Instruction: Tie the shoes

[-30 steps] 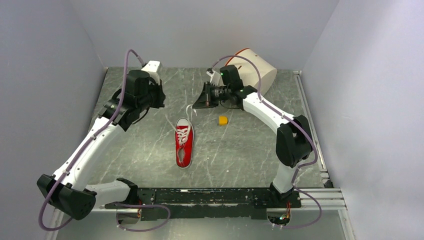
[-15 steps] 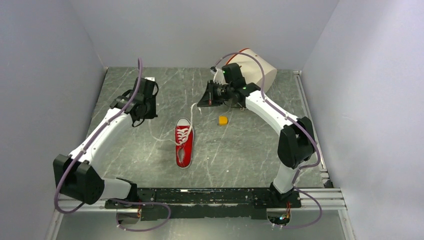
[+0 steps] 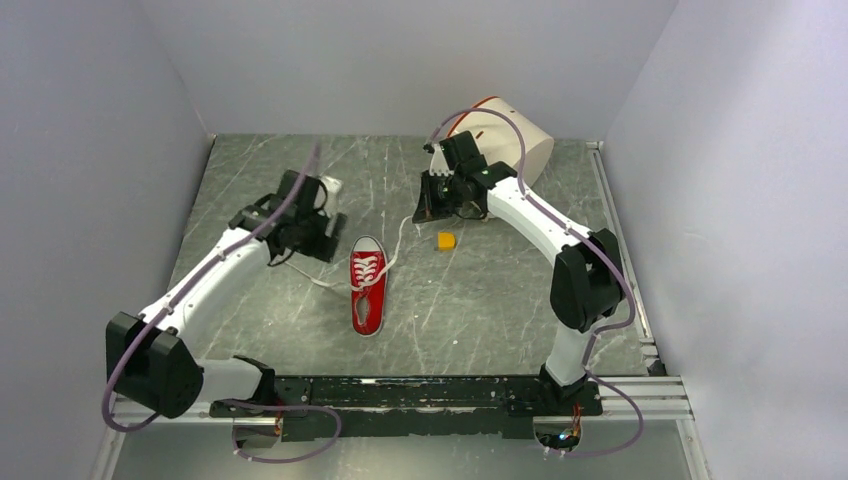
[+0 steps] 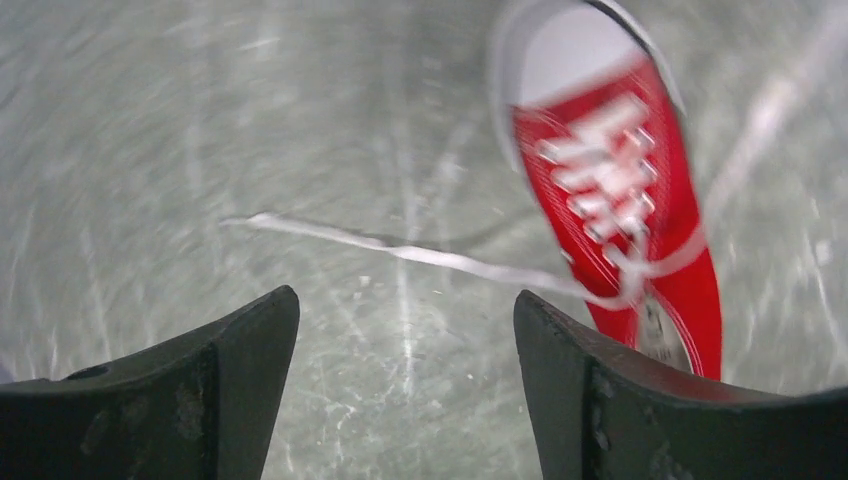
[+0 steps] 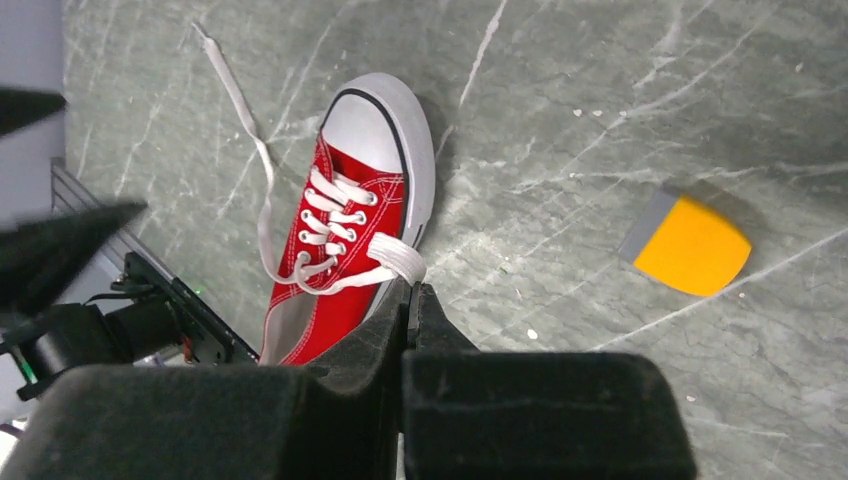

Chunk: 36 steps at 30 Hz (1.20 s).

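Comparing with a second ago, the left arm (image 3: pixel 215 275) has drawn back a little and come down toward the bench (image 3: pixel 480 300). Its jaws stand apart and hold nothing. The left lace (image 4: pixel 400 250) lies slack on the bench just ahead of those jaws, crossing the gap between them without touching either one.

The shoe (image 3: pixel 367 285) stands on its sole ahead and to the right of the left jaws, toe pointing away from the arm bases. It has not shifted.

The right lace (image 3: pixel 400 235) rises from the eyelets to the right jaws. These are together and, as far as the wrist view shows, clamped on the lace end. The right arm (image 3: pixel 530 215) has drawn back slightly, so this lace now runs clear of the bench. The shoe lies ahead of those jaws and to their left.

Assessment: the laces are spread one to each side, with no crossing and no knot yet. The left jaws appear placed to take up the slack lace next.

Containers: the shoe's opening shows only its pale insole. A yellow block (image 3: pixel 446 241) sits loose on the bench near the right jaws, inside nothing. A pale drum (image 3: pixel 510 135) rests behind the right jaws, and its contents cannot be seen.
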Motion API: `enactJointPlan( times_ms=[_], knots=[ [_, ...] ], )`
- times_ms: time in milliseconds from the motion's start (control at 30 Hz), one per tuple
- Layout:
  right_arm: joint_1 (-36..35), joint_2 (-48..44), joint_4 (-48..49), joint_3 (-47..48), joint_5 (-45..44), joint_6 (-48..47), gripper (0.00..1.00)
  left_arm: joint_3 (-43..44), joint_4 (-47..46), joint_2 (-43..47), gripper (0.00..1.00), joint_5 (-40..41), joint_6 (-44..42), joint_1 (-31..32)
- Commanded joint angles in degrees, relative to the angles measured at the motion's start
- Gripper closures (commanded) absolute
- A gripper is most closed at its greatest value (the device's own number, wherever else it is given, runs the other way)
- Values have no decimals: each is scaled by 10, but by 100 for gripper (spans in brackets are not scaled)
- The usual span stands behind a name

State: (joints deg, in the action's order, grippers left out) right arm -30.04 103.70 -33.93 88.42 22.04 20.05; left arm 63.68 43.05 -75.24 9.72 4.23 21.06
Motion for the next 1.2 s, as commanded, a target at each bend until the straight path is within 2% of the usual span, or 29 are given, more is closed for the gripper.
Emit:
enactJointPlan(
  times_ms=[0, 33, 133, 267, 433, 633, 833, 1000, 1167],
  knots=[
    [2, 7, -16, 2, -5, -15, 100, -59, -38, 25, 22, -110, -226, 83],
    [2, 5, -15, 3, 0, -13, 100, -74, -53, 35, 24, -100, -256, 102],
    [2, -2, -17, 3, 17, -7, 100, -82, -72, 47, 26, -78, -309, 104],
    [2, -16, -10, -13, 25, -3, 100, -128, -98, 46, 27, -119, -351, 100],
    [2, -39, 15, -43, 27, 4, 100, -182, -146, 53, 27, -115, -355, 106],
    [2, -52, 46, -72, 42, 18, 100, -216, -226, 17, 30, -158, -313, 93],
    [2, -55, 44, -70, 51, 13, 100, -231, -264, -10, 44, -193, -301, 84],
    [2, -52, 39, -62, 56, 9, 100, -235, -253, -1, 78, -194, -286, 84],
    [2, -43, 50, -43, 77, 24, 100, -215, -219, 23, 94, -220, -280, 86]
  ],
)
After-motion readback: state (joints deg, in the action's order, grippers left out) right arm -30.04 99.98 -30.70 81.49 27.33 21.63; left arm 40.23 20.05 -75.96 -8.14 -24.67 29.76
